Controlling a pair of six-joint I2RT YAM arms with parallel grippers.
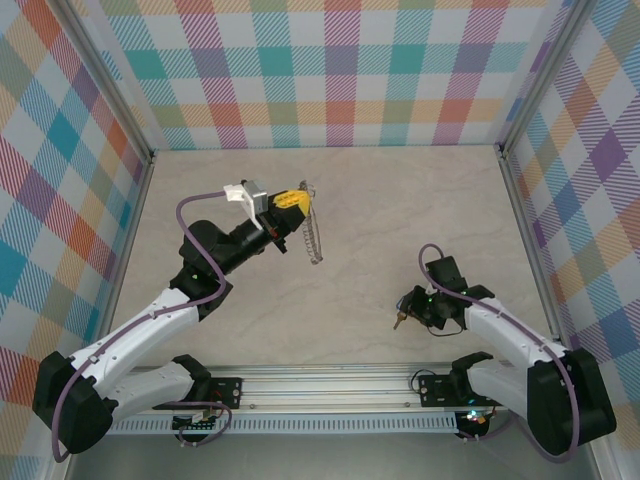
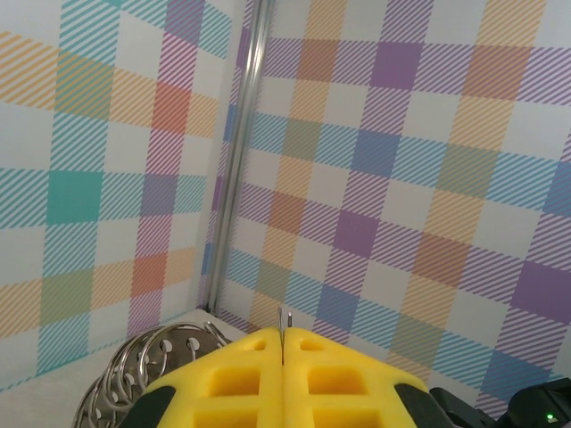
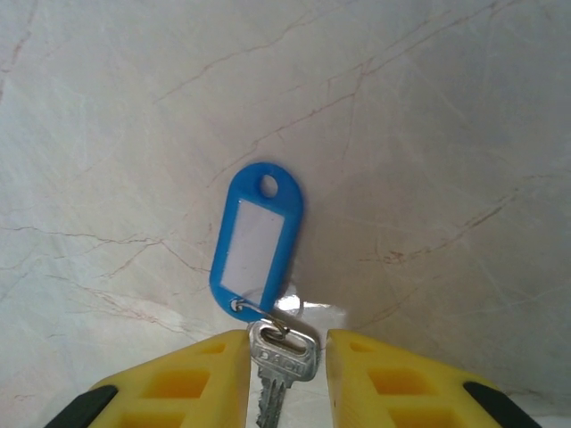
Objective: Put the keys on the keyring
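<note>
Two claws are seen over a pale marbled table (image 1: 400, 200) that is enclosed by checked walls (image 1: 340, 70). In the top view the left claw (image 1: 300, 200) is held out above the middle left of the table, and the keyring (image 1: 316, 236) is seen edge-on, hanging from it clear of the surface. In the left wrist view the yellow fingers (image 2: 232, 379) of the left claw (image 2: 282, 333) are pressed together, with a thin piece of the keyring's wire pinched between their tips and standing just above them. Several of the small wire loops (image 2: 147, 366) fringing the hoop are bunched at the lower left, beside the fingers, and a metal corner post (image 2: 236, 160) is seen between two wall panels.

The right claw (image 1: 405, 315) is lowered near the front right of the table, well apart from the keyring. In the right wrist view the keys (image 3: 268, 285) are laid on the table. The right claw (image 3: 285, 343) is spread, and the head of the silver key (image 3: 284, 355) is placed between its yellow fingers (image 3: 384, 383). Whether the key is touched by either finger cannot be told. The blue tag (image 3: 257, 236), with its white label facing up, is joined to the key by a small wire ring and is stretched away from the fingers.
</note>
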